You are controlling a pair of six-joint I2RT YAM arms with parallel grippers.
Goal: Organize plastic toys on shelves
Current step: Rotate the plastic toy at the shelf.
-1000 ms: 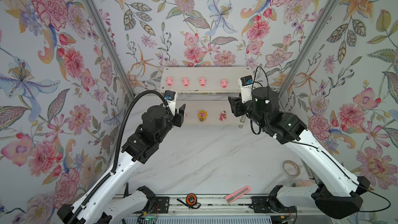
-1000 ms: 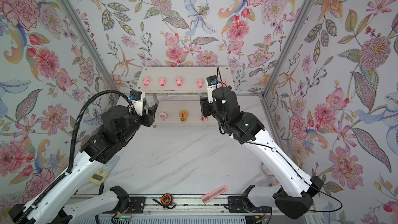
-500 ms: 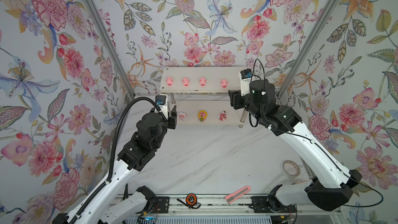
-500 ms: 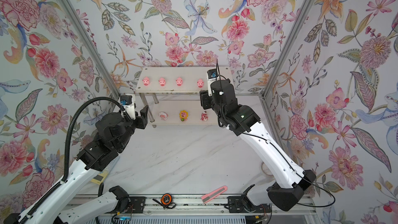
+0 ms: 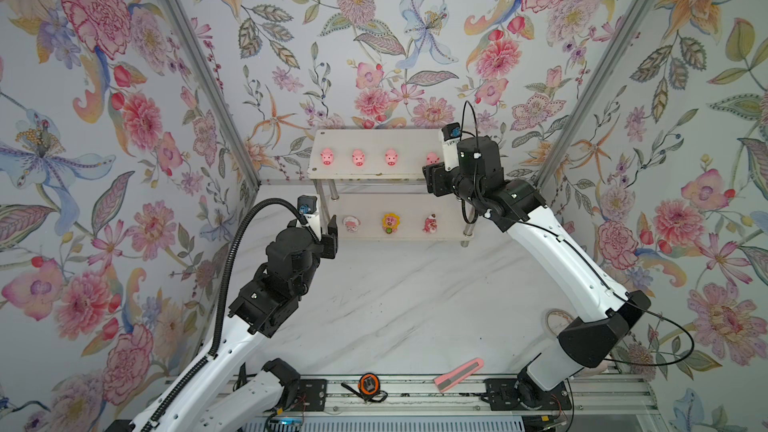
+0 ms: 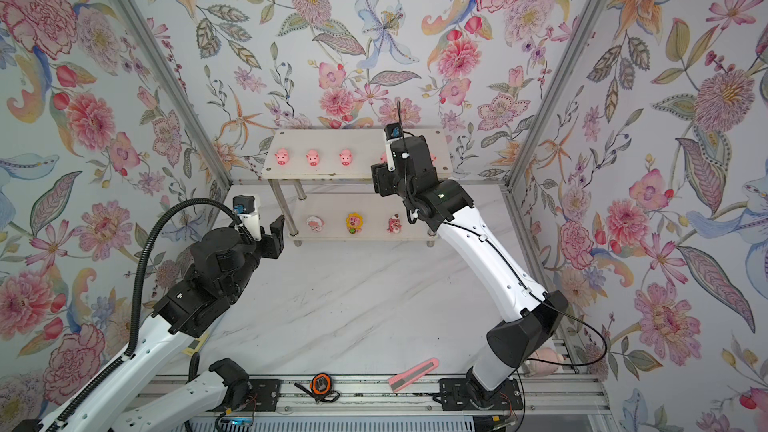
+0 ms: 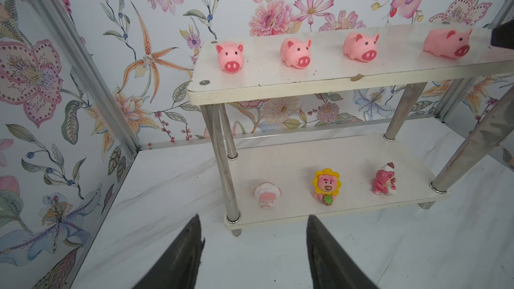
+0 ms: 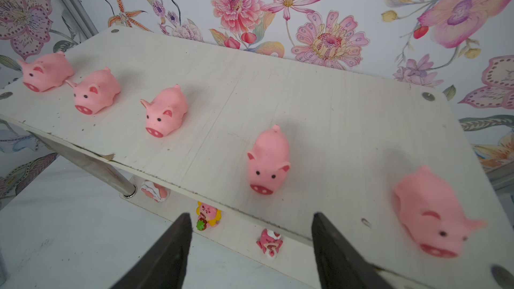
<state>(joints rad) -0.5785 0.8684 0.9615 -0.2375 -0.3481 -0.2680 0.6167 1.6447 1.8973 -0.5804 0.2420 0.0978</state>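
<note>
Pigs [image 8: 268,159] are ranged on the far rack's [image 7: 278,84] upper board, figurines [image 7: 326,186] on the lower, and with left claw [image 7: 253,216] and right claw [image 8: 250,215] spread empty, the right should go on to grasp a pig while the left stays clear.

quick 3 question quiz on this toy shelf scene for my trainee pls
1. Count: how many pigs stand on the top shelf?
2. True or false: the left claw is gripping a toy.
3. Which figure stands in the middle of the bottom shelf?

Key
1. Five.
2. False: it is open and empty.
3. The yellow flower figure.
</note>
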